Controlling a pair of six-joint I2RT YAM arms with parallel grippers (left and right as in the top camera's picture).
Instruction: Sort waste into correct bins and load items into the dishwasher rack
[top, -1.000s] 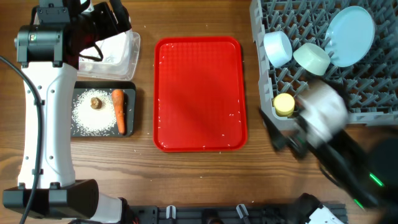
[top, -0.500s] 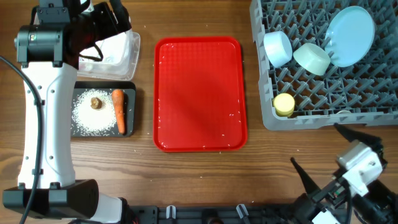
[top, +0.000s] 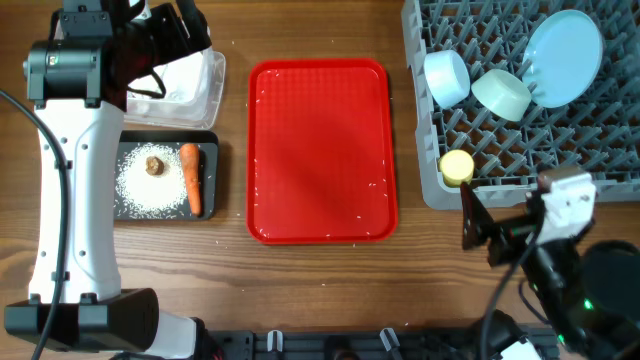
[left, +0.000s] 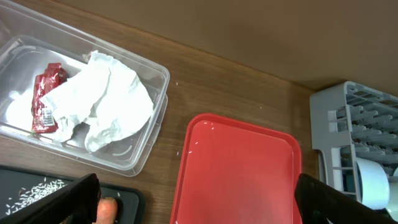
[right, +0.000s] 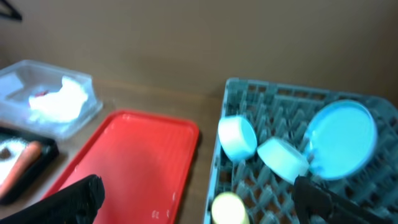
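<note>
a wooden table (top: 320, 290) with warm brown, streaked grain lies beneath the left pincer (left: 199, 208) and the right pincer (right: 202, 202) and runs on ahead of both. past its far edge, ahead of each pincer, is a plain brown surface (left: 280, 31), flat and unmarked; wall or floor, i cannot tell. the light is soft and even, with faint shadows on the wood.

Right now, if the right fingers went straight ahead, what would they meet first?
Probably the plain brown surface past the table's far edge; depth is unclear.
</note>
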